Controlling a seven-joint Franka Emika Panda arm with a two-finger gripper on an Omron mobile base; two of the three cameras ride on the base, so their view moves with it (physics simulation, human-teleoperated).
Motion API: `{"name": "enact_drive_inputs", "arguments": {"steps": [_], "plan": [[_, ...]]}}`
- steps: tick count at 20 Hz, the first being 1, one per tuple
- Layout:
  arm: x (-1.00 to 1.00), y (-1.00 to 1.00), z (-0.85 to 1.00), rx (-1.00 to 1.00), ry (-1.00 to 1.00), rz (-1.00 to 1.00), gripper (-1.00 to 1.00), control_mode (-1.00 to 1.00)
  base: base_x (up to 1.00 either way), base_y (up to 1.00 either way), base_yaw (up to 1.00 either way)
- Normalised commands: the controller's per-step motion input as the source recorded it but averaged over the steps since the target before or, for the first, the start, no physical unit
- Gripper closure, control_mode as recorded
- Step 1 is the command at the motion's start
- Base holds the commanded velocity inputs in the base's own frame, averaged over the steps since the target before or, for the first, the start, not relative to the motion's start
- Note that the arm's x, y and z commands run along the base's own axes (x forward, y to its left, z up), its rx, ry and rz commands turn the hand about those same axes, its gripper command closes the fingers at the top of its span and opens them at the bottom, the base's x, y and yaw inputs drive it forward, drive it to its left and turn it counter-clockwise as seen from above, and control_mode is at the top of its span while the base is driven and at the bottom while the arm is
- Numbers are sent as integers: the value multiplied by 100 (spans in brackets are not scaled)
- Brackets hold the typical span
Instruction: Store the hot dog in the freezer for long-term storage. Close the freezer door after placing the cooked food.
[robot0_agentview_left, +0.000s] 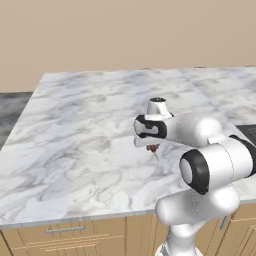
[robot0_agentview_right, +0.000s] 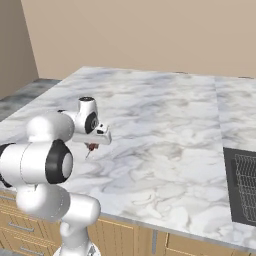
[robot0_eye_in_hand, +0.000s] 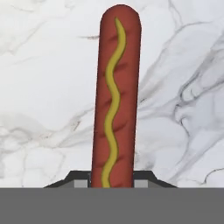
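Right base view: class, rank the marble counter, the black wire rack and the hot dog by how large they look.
1. Marble counter, largest.
2. Black wire rack, cut by the frame edge.
3. Hot dog, mostly hidden under the gripper, so smallest.

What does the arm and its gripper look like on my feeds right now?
The arm is glossy white, built of rounded tube-like segments with black rings at the joints. The gripper hangs from a white block with a black band; its finger tips are small and dark with pale grey pads. No loose cables or markings show.
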Motion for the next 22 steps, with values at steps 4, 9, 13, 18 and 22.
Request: {"name": "enact_drive_inputs", "arguments": {"steps": [4,9,13,18,22], "plan": [[-42,-3,100,0,1,-5,100,-100,0,0,0],[-75,-10,100,-1,10,-8,100,-100,0,0,0],[-100,-5,80,0,1,-8,100,-100,0,0,0],[-99,-1,78,0,3,-3,100,-100,0,0,0],[-81,0,39,0,12,0,100,-100,0,0,0]]}}
